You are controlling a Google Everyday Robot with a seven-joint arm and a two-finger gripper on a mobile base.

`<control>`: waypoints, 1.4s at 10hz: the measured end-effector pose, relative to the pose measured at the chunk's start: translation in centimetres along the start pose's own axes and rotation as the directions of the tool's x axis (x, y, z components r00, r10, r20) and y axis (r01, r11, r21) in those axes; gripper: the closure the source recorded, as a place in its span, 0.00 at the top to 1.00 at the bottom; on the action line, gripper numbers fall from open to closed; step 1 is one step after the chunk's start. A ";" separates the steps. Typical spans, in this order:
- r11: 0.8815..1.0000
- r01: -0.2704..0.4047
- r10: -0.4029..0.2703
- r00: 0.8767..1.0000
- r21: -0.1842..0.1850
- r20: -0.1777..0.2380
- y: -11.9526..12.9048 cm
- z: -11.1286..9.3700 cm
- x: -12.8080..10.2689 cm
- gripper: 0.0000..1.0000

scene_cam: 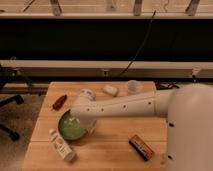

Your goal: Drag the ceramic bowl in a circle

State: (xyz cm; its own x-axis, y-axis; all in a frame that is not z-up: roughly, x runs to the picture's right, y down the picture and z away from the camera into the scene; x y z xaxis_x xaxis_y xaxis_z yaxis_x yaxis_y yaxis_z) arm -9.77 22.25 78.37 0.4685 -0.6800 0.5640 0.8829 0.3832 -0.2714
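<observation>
gripper (81, 122) in ceramic bowl (69, 128) — wooden table (110, 150)

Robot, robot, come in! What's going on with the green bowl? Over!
Tool down at the round glossy green ceramic bowl, arm covering its right side. White plastic bottle lies close at the bowl's front-left. Red pepper-like object behind-left.

Arm stretched across to nine o'clock, gripper low at the far end.

The white body fills the picture's right side, and the arm (125, 106) runs from it toward nine o'clock as one long pale segment with a row of small dark dots along its side. It ends in a rounded wrist joint (84, 107) that bends down toward six o'clock. The gripper (75, 121) sits just below that joint, pointing downward, largely hidden by the wrist.
</observation>
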 end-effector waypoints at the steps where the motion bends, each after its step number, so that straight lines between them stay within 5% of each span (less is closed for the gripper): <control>1: 1.000 0.015 -0.015 1.000 -0.003 -0.008 -0.9 -0.2 0.6 0.19; 8: 0.999 0.029 -0.031 0.998 -0.027 -0.062 -6.8 -0.8 6.6 0.19; 14: 0.989 -0.149 0.148 0.986 -0.020 -0.072 -2.3 -1.4 13.8 0.19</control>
State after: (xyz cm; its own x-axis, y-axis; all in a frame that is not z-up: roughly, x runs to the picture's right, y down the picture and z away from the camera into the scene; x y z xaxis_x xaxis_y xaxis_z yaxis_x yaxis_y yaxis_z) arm -5.29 11.08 85.66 0.5948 -0.6595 0.4597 0.8034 0.4680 -0.3681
